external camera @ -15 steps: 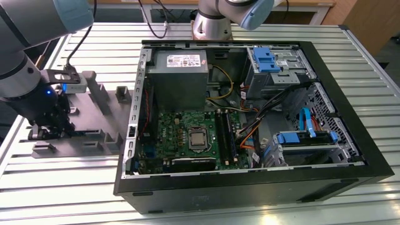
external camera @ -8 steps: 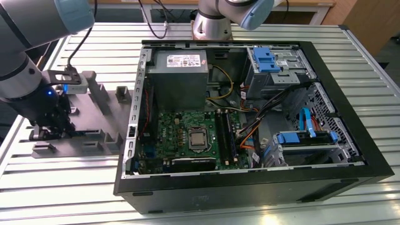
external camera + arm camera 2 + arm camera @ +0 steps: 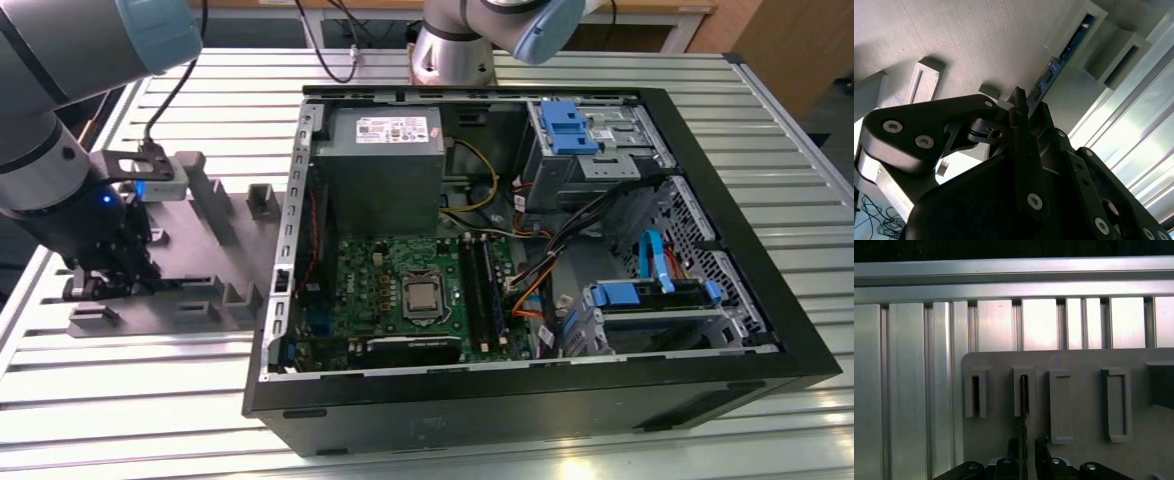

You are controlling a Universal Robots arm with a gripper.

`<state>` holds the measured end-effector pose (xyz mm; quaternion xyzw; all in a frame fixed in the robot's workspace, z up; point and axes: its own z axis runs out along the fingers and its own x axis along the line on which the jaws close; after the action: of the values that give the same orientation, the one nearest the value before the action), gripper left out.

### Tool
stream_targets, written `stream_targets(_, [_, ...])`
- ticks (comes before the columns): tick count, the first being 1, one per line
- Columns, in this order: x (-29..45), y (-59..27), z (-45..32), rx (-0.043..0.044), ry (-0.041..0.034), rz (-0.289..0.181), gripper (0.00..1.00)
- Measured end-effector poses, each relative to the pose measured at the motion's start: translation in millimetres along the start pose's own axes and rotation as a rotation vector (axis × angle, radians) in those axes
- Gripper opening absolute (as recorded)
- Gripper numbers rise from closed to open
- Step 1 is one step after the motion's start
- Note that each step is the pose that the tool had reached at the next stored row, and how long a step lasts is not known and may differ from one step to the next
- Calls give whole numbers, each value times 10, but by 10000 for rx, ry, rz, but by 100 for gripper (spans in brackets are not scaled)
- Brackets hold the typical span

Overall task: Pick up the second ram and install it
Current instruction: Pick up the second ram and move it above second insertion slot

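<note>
We are seeing the gripper (image 3: 1026, 445) straddling the second ram (image 3: 1024, 395), which is standing on edge in a slot of the grey fixture (image 3: 1084, 405). We cannot tell whether it is clamping yet. Neighbouring fixture blocks (image 3: 1061, 405) are crowding close beside. The open computer case (image 3: 534, 400) is lying well apart on the slatted table (image 3: 134, 400).

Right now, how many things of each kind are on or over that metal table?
Computer case: 1
Grey holder plate: 1
Memory stick, standing in the plate: 1
Robot arm with its pincer: 1
Total: 4
</note>
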<state>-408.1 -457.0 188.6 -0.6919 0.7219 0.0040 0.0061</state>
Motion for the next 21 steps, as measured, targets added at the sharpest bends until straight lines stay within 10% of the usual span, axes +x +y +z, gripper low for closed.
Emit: stream_targets(21, [1,15,6,0,11,-1,18])
